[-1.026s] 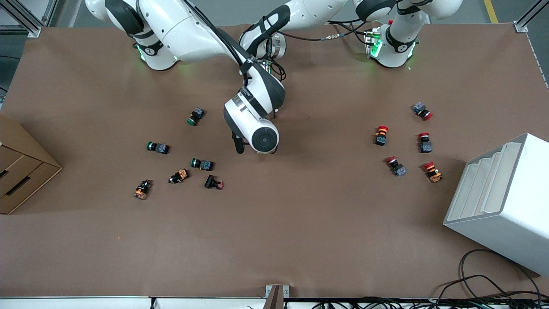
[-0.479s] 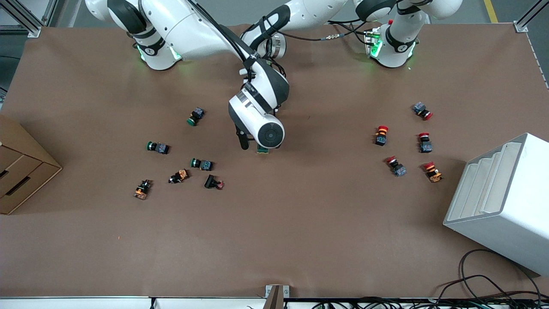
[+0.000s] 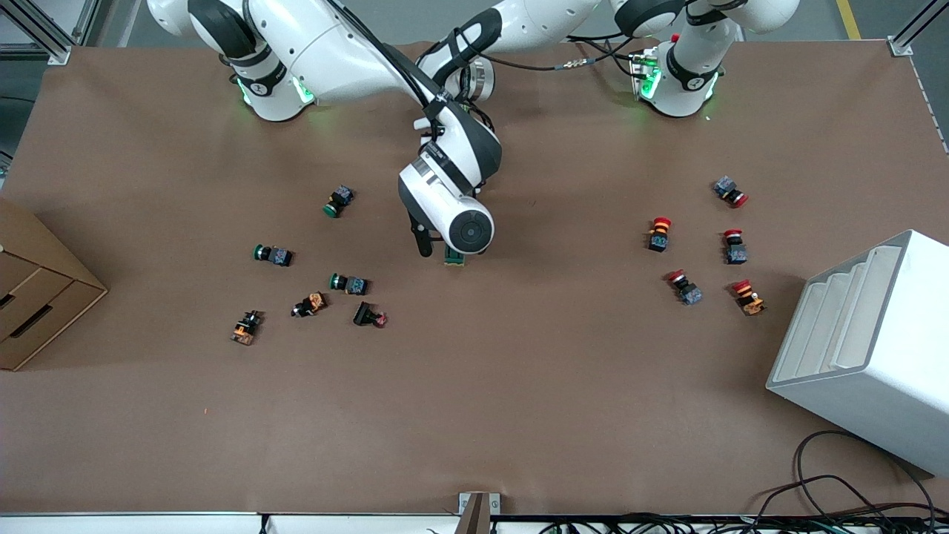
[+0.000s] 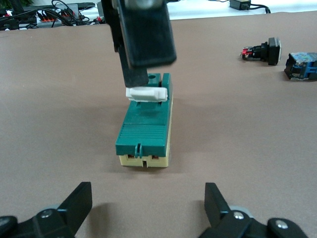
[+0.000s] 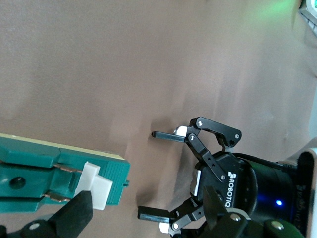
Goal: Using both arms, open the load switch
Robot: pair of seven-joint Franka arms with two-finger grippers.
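The load switch (image 4: 144, 131) is a dark-green block on a cream base with a white lever (image 4: 146, 92), lying flat at mid-table. In the front view only its end (image 3: 454, 259) shows below the right arm's wrist. My right gripper (image 5: 146, 218) is open over the switch, and one finger (image 4: 144, 34) rests against the lever. My left gripper (image 4: 148, 210) is open, low over the bare mat just short of the switch's end, touching nothing. The right wrist view shows it (image 5: 163, 173) with both fingers spread. In the front view it is hidden under the right arm.
Green-capped and orange push buttons (image 3: 348, 282) lie scattered toward the right arm's end. Red-capped ones (image 3: 658, 233) lie toward the left arm's end. A white rack (image 3: 867, 348) and a cardboard box (image 3: 37, 297) stand at the table's two ends.
The right arm's wrist has shifted slightly toward the left arm's end and toward the bases, uncovering the end of the load switch. The left arm looks unmoved.
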